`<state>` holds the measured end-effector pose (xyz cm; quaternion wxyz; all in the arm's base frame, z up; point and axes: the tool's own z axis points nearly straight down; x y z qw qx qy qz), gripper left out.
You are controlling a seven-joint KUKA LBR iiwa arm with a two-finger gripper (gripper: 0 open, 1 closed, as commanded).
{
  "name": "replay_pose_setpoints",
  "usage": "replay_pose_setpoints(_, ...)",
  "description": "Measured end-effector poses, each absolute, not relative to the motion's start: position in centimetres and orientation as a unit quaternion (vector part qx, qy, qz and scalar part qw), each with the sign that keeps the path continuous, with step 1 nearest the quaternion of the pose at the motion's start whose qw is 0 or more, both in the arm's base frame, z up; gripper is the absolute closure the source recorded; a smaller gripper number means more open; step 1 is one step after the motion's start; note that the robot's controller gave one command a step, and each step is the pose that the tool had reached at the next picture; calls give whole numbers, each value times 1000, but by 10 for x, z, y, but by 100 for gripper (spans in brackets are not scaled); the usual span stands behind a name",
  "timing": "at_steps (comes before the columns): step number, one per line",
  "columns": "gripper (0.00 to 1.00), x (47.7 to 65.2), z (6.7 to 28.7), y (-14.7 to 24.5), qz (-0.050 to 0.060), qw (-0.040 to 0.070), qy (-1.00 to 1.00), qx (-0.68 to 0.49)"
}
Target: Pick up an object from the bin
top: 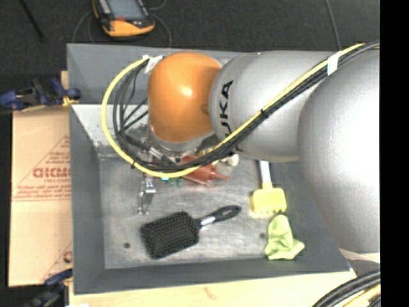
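Orange-capped grey arm (185,98) overhangs; gripper (146,198) hangs just beside black bristled plastic hairbrush (169,233), spread we cannot tell. We judge approach step; next: centre over hairbrush, descend.

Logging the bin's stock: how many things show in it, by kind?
Black hairbrush: 1
Yellow scrubber with white handle: 1
Yellow-green cloth: 1
Red thing, partly hidden: 1
Total: more than 4 in view, counting small bits under the arm

Arm (268,101) over bin (86,190), black hairbrush (169,234) inside
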<state>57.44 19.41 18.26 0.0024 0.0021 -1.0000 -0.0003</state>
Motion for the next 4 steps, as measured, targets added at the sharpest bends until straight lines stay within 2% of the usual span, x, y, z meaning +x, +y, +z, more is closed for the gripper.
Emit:
replay_pose_setpoints(1,0,576,187,193,-1,-1,-1000,0)
replay_pose_setpoints(2,0,551,125,150,0,-3,-998,58)
replay_pose_setpoints(3,0,539,133,120,0,0,-993,122)
replay_pose_setpoints(4,0,535,138,115,-1,-2,-993,122)
